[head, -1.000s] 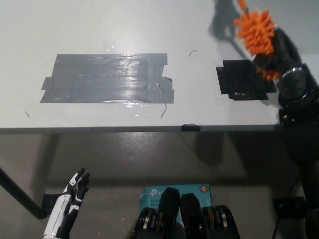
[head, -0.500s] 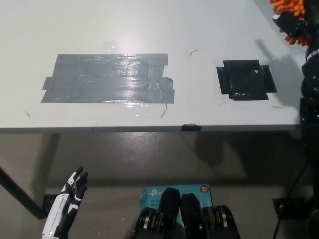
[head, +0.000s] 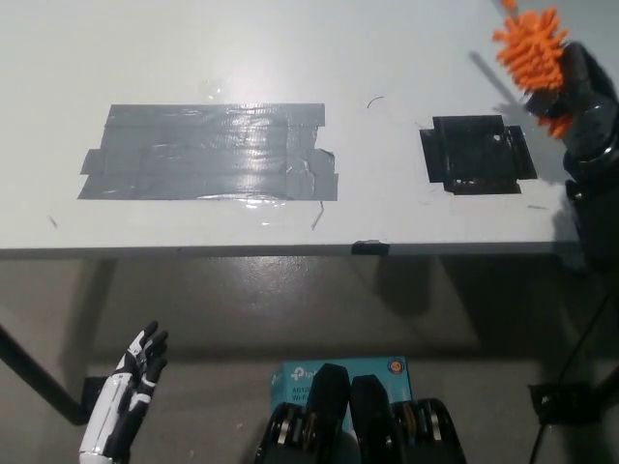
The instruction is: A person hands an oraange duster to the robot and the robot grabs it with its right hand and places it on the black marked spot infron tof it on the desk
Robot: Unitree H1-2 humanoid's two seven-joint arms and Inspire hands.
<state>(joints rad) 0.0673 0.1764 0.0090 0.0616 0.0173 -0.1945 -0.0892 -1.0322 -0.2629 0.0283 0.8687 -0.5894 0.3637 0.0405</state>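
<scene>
Two tape patches lie on the surface (head: 406, 58) in my head view: a wide grey patch (head: 208, 153) toward the left and a smaller black spot (head: 477, 155) toward the right, well apart from each other. I see my right hand (head: 571, 92) at the far right edge, closed around the duster (head: 531, 50), whose orange fringe stands out above and to the left of the black fingers. A few orange strands also poke out below the hand. The duster sits up and to the right of the black spot, not over it, and I cannot tell whether it touches the surface; its shadow falls on the surface just left of it. My right arm runs down the right border, past the front edge of the surface. My left hand (head: 135, 372) rests low at the bottom left, below the surface and over the floor (head: 193, 309), holding nothing with its fingers spread. A small dark curl mark (head: 374, 100) lies on the surface between the two patches.
</scene>
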